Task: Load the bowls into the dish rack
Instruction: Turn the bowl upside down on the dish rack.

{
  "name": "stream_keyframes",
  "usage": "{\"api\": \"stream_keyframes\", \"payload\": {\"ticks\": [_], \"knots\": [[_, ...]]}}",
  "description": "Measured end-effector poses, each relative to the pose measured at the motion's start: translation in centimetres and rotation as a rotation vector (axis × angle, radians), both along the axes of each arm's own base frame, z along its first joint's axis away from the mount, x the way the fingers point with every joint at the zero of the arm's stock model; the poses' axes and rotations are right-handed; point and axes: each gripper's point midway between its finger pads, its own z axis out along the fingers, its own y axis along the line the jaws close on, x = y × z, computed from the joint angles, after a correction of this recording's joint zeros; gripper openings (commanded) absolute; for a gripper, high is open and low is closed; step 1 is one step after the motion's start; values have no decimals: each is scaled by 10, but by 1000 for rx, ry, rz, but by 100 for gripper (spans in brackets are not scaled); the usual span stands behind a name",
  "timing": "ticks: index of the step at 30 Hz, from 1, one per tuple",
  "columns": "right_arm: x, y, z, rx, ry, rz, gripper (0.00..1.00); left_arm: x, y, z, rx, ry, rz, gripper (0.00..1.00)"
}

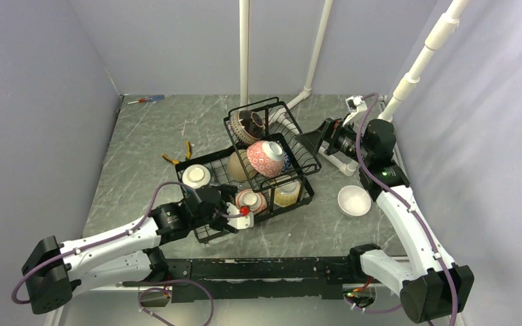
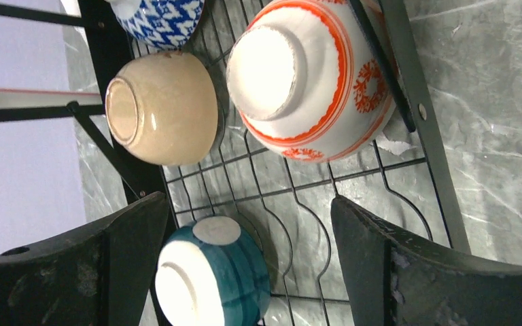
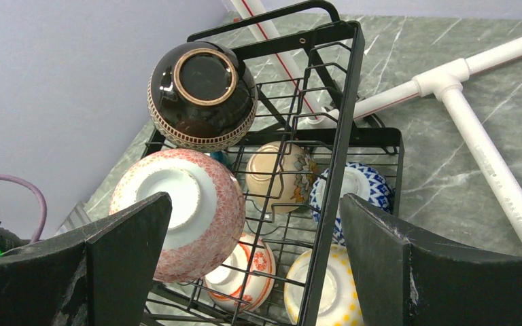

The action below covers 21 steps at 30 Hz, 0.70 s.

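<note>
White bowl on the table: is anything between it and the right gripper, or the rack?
Bare table separates the white bowl from the rack. The open right gripper sits by the upper basket; a white pipe foot lies roughly between it and the bowl.

Top cam: fixed high above & behind the arm bases, tilted down over the whole table (image 1: 143,149), near edge at frame bottom, far edge up top; widest view. Left wrist cam: v. close, looking down past the left fingers (image 2: 75,272) into the dish rack (image 1: 298,146) base at its near-left corner. Right wrist cam: off the rack's far-right side, a bit further out, facing twd the table's near-left corner btw the right fingers (image 3: 109,272). All 3 share the rack; both wrist views catch the orange-patterned bowl (image 2: 299,75), beige bowl (image 2: 163,109) & blue-white bowl (image 2: 160,20).
</note>
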Motion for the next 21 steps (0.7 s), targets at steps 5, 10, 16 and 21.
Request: {"api": "stream_keyframes", "payload": {"ticks": [5,10,16,21], "knots": [[1,-1,0,-1,1,-7,98,-1,8,11,-65,79,128,94],[4,-10,-1,-12,5,-67,97,8,-5,49,-241,159,294,94],[5,-43,-12,-51,37,-269,97,9,-12,64,-449,234,409,94],[-1,-74,-51,-111,158,-443,98,7,-1,64,-562,249,486,94]]}}
